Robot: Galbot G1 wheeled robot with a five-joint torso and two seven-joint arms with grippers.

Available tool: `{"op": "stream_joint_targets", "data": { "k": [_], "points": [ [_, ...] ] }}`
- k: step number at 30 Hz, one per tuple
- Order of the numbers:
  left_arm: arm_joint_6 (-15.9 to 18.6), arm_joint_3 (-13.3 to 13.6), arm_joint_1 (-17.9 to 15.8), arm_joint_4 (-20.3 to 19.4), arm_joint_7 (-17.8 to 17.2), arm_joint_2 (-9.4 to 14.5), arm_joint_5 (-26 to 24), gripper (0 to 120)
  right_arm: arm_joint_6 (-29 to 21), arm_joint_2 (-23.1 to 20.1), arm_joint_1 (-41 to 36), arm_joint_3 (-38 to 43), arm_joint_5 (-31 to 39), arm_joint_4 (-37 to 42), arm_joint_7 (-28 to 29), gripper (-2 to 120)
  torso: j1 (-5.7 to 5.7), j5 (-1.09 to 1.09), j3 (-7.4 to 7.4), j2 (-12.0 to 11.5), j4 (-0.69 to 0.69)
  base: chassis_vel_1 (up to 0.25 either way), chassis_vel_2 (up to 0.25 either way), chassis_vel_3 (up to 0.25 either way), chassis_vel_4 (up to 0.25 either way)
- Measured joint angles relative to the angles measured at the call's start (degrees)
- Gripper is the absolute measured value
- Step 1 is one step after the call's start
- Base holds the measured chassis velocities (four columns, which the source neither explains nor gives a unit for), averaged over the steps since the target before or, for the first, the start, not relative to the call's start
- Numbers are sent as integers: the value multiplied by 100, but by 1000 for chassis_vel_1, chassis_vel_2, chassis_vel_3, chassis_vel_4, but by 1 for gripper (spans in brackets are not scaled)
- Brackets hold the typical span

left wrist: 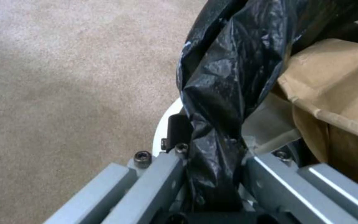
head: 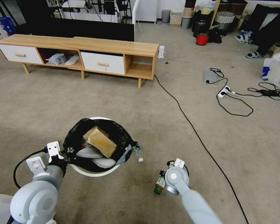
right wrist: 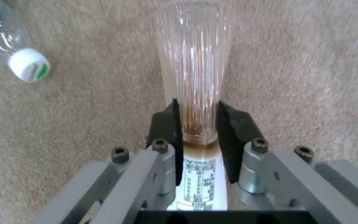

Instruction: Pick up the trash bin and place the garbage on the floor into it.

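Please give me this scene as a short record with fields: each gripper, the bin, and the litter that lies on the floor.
left gripper: shut on the black bag at the rim of the trash bin
right gripper: shut on a small green-capped bottle, low over the carpet
bin contents: tan box on top, pale flat things under it
litter on floor: clear bottle with white cap, lying beside the bin
other: black cable crosses the carpet to the robot's right

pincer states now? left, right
Left pincer: shut on the black bag at the trash bin rim.
Right pincer: shut on the small green-capped bottle.
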Motion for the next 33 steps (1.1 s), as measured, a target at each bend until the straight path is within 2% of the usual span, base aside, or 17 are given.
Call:
{"op": "stream_joint_targets", "data": {
  "k": [9,22,33],
  "points": [
    [0,259,-52,98,2,81,30,0,61,-495,-39,-101,236,597,70,17,0,0,-1,1,0,0,0,0,0],
    [50,926,-339,320,-156,303,-151,0,76,-2026,-389,-42,396,1780,-40,17,0,2,0,1,0,0,0,0,0],
    [75,1126,-458,349,-231,417,-313,0,77,-2610,-636,318,356,2628,-201,17,0,0,-1,2,1,0,0,0,0]
  ]
}}
